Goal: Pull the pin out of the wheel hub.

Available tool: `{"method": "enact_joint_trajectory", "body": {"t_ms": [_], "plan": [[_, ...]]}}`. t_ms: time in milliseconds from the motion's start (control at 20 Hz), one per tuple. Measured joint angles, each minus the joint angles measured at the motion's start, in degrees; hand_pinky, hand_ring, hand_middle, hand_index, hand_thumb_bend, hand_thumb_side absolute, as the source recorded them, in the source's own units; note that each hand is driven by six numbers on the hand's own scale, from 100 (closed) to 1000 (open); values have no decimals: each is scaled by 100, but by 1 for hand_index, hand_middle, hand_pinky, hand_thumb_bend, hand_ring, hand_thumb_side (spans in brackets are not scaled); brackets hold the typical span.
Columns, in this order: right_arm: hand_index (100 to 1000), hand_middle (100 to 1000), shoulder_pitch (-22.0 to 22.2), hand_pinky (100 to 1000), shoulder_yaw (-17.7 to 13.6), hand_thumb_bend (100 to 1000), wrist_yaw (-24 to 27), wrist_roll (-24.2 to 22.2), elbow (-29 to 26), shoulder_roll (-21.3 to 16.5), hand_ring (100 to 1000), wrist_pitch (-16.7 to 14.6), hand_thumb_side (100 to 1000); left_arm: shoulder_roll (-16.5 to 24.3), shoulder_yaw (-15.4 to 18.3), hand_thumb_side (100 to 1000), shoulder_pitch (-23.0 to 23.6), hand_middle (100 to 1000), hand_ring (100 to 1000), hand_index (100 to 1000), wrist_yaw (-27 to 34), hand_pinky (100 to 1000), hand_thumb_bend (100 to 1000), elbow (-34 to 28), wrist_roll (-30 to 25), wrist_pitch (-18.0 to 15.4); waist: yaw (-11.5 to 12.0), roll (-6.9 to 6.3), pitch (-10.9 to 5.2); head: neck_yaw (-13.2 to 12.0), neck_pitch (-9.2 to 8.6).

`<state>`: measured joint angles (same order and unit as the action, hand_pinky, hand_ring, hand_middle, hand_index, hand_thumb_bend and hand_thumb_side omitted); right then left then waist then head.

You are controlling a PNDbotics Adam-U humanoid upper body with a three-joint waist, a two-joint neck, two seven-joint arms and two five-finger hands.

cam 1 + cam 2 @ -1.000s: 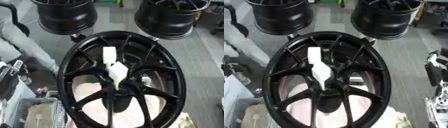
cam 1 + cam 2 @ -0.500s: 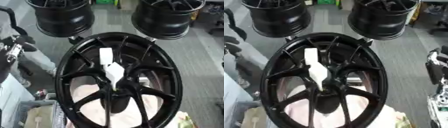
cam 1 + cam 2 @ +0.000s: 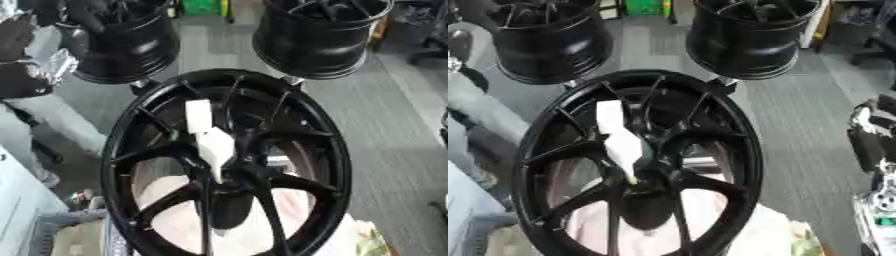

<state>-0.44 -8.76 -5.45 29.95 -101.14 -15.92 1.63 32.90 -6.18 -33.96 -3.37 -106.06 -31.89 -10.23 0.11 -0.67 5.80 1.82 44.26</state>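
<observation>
Left hand [image 3: 39, 55] black and silver at upper left, fingers indistinct, right hand [image 3: 877, 135] at right edge, likewise, white pin [image 3: 210, 137] seated in black wheel hub [image 3: 226, 165] centre, two black rims [image 3: 750, 35] behind, grey floor [image 3: 385, 125].

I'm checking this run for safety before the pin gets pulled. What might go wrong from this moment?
1. The white pin leans up and to the left out of the hub of the black wheel; a pull off its axis may jam it.
2. Spokes crowd the pin, so a reaching hand could catch on them.
3. Two more rims stand close behind; a hard pull may swing the pin into them.
</observation>
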Motion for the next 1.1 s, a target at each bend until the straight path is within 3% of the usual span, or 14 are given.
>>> {"method": "enact_joint_trajectory", "body": {"t_ms": [200,400,550,750,1100], "plan": [[791,738,-3,504,61,100,0,-56,32,-29,684,-22,481,631,-654,404,-637,744,710,834,-73,762,100,437,-395,-396,-135,-75,-10,-74,0],[791,738,-2,504,68,100,0,-66,39,-74,684,-24,481,934,-1312,493,-1290,768,731,847,-147,769,193,1048,-797,-798,-162,-175,-10,-106,0],[791,738,4,504,64,100,0,-56,65,-107,684,-31,481,869,-1810,538,-1783,781,744,856,-380,773,268,1535,-1072,-1074,-114,-218,-10,-61,0],[791,738,32,504,38,100,0,-26,69,-107,684,-45,482,583,-2315,560,-2395,789,752,864,-765,776,365,2196,-1081,-1083,-51,-245,-9,26,0],[791,738,50,504,26,100,-1,-6,86,-108,685,-57,483,150,-2426,580,-2697,785,754,869,-1377,766,455,3244,-994,-1170,-45,-267,-14,69,0]]}}
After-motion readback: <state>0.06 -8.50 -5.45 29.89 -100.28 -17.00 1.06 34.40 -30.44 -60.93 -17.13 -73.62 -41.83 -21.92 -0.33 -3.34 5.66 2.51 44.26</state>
